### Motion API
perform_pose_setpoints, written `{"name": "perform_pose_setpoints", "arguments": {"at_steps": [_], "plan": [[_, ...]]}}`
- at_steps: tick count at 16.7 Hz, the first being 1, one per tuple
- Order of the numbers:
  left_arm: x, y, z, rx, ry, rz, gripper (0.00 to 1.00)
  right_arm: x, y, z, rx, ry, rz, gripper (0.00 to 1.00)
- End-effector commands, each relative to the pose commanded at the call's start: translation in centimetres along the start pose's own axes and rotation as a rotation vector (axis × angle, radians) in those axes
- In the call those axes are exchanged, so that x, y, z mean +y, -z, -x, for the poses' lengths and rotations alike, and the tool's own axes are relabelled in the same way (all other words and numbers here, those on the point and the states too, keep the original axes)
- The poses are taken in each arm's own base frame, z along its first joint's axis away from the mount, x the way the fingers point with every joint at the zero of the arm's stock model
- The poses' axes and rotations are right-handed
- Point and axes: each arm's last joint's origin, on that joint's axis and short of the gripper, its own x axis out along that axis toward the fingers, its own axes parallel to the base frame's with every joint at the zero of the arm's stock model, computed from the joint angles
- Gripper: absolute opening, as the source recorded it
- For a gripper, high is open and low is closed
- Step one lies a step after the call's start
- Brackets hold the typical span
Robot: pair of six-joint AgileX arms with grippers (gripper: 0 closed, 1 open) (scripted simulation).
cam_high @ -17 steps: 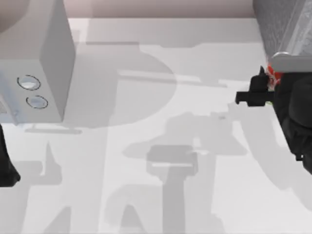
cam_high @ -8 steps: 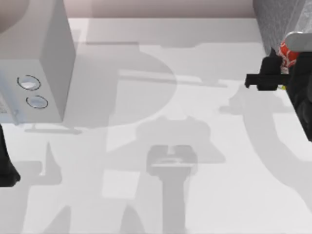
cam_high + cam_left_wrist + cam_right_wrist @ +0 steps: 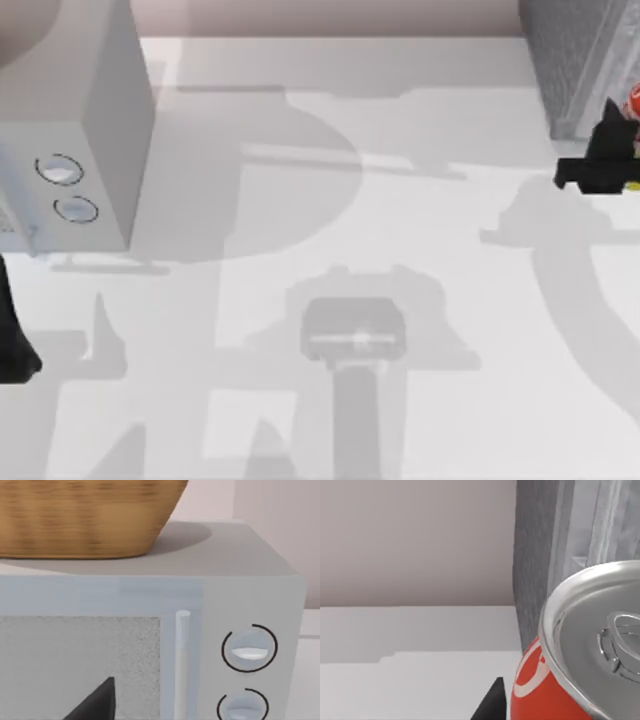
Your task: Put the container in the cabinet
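The container [image 3: 580, 680] is a can with a red-and-white label and a grey metal top, seen close up in the right wrist view. In the top view a small red part of the container [image 3: 634, 100] shows at the right edge. My right gripper [image 3: 612, 145] is shut on it, right in front of the cabinet [image 3: 575, 60], the grey speckled box at the back right. The cabinet's [image 3: 555, 545] rough side and lighter framed panel rise just behind the can. My left arm [image 3: 12, 340] is parked at the left edge.
A smooth light-grey box [image 3: 80, 120] with two round dials [image 3: 249, 647] stands at the back left. A woven basket [image 3: 85, 515] sits on top of it. The white table [image 3: 350, 200] lies open between the two boxes.
My right gripper has carried the can to the right and toward the back, up to the cabinet, and now sits partly past the right edge of the top view. The left arm has not moved.
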Motion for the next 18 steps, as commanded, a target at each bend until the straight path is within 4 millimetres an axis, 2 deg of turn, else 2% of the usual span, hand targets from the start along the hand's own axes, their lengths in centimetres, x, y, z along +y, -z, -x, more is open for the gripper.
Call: {"name": "perform_pose_setpoints", "arguments": {"at_steps": [5,7,9,11,14,18], "plan": [[0.0,0.0,0.0,0.000,0.000,0.000,1.00,-4.3,-1.0,6.5,-0.103,0.000,-0.022,0.00],[0.0,0.0,0.0,0.000,0.000,0.000,1.00,-5.8,-0.4,9.4,-0.165,-0.003,-0.028,0.00],[0.0,0.0,0.0,0.000,0.000,0.000,1.00,-6.8,1.0,11.4,-0.199,-0.006,-0.023,0.00],[0.0,0.0,0.0,0.000,0.000,0.000,1.00,-7.4,2.9,12.5,-0.207,-0.008,-0.013,0.00],[0.0,0.0,0.0,0.000,0.000,0.000,1.00,-8.0,5.4,13.1,-0.193,-0.011,0.000,0.00],[0.0,0.0,0.0,0.000,0.000,0.000,1.00,-8.2,6.7,13.1,-0.175,-0.013,0.006,0.00]]}}
